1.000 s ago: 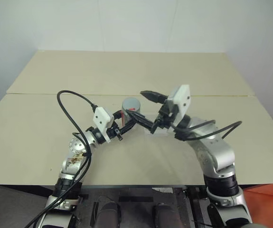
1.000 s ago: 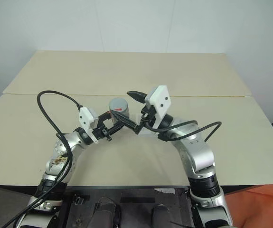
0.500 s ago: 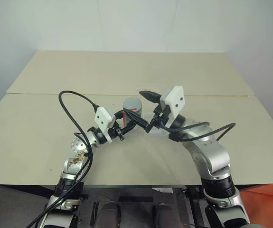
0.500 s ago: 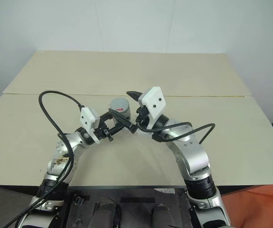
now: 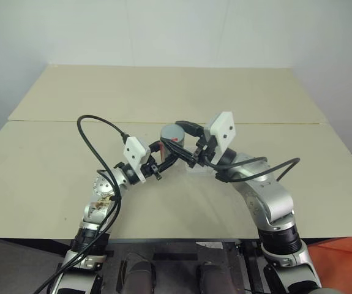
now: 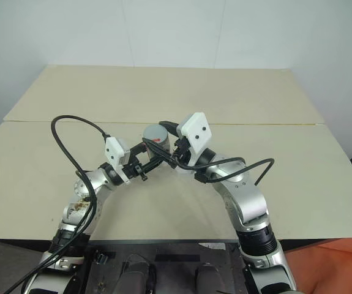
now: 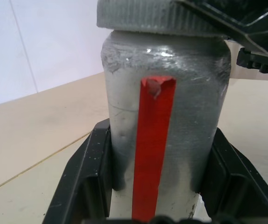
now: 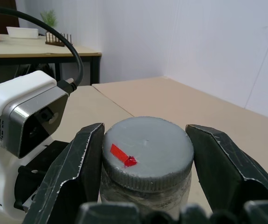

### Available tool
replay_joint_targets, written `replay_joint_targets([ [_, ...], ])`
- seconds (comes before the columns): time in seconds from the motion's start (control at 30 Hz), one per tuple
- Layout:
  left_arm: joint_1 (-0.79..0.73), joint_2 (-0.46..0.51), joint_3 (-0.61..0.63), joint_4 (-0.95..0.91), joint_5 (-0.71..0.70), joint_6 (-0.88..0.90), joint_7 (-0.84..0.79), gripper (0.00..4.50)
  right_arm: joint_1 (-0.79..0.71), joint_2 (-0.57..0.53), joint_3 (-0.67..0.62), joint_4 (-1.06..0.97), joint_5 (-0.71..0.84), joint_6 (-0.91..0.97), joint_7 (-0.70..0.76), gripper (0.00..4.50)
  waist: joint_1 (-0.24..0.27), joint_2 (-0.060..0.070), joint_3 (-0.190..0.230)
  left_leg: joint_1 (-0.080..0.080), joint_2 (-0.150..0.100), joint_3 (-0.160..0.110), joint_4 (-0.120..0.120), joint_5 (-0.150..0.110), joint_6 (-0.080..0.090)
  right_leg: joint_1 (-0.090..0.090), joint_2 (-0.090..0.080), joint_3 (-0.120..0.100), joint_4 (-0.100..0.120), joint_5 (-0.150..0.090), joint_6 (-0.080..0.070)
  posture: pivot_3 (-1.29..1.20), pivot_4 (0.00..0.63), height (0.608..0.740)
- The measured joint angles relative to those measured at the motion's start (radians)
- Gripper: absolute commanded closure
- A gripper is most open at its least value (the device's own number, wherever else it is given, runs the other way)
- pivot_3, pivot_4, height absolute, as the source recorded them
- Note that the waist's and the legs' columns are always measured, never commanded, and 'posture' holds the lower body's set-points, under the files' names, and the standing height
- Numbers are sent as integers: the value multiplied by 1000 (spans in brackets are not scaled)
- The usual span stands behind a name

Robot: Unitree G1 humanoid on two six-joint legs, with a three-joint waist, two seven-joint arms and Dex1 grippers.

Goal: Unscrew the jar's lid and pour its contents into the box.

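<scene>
held upright above the table [image 6: 286, 122]: the jar [image 6: 155, 136], gripped low by the left gripper [image 6: 153, 153]. reaching in from the opposite side, the right gripper [image 6: 169, 139], black fingers at the lid [image 6: 156, 130].

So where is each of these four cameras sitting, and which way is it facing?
Left eye view: on the head, looking forward and down over the table; both arms meet at the jar.
Right eye view: the other eye of the pair, same scene.
Left wrist view: looks along the left gripper, its fingers clamping the jar's body.
Right wrist view: looks along the right gripper, a finger on either side of the lid; the left wrist's camera housing shows too.
Shared: both wrist views show jar and lid.
</scene>
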Motion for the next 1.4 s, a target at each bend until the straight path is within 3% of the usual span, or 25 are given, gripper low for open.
replay_joint_targets([
  [0.2, 0, 1, -1, 9, 3, -3, -7, 2407, -8, -13, 2, 14, 3, -1, 20, 1751, 0, 0, 0, 0, 0, 0, 0, 0, 0, 0, 0, 0, 0, 0, 0, 0, 150, 740],
  [0.37, 0, 2, -4, 9, 2, -6, -33, 2407, -67, -83, -33, 93, 94, 2, 171, 1751, 0, 0, 0, 0, 0, 0, 0, 0, 0, 1, 0, 0, -1, 0, 0, 0, 150, 740],
  [0.53, -3, -3, -13, 8, -9, -10, -60, 2407, -202, -155, -64, 282, 189, 13, 432, 1751, 0, 0, 0, 0, 0, 0, 0, 0, 0, 1, 0, 0, -1, 0, 0, 0, 150, 740],
  [0.83, -31, -19, -44, 10, -16, -38, -87, 2407, -535, -131, -44, 842, 222, -168, 974, 1751, -4, 1, 1, 0, 1, 2, 0, 0, 0, 0, 1, 0, -1, 0, 0, 0, 150, 740],
  [1.07, -32, -11, -48, 26, -9, -33, -83, 2407, -623, -153, 108, 1019, 284, -335, 1008, 1751, 0, 1, 1, 0, 1, 1, 0, 0, 0, 0, 0, 0, -1, 0, 0, 0, 150, 740],
  [1.4, -28, -9, -40, 26, -9, -32, -69, 2407, -623, -188, -49, 1048, 300, -444, 998, 1751, 1, 1, 1, 0, 1, 1, -1, 0, 0, 0, -1, 0, -1, 0, 0, 0, 150, 740],
])
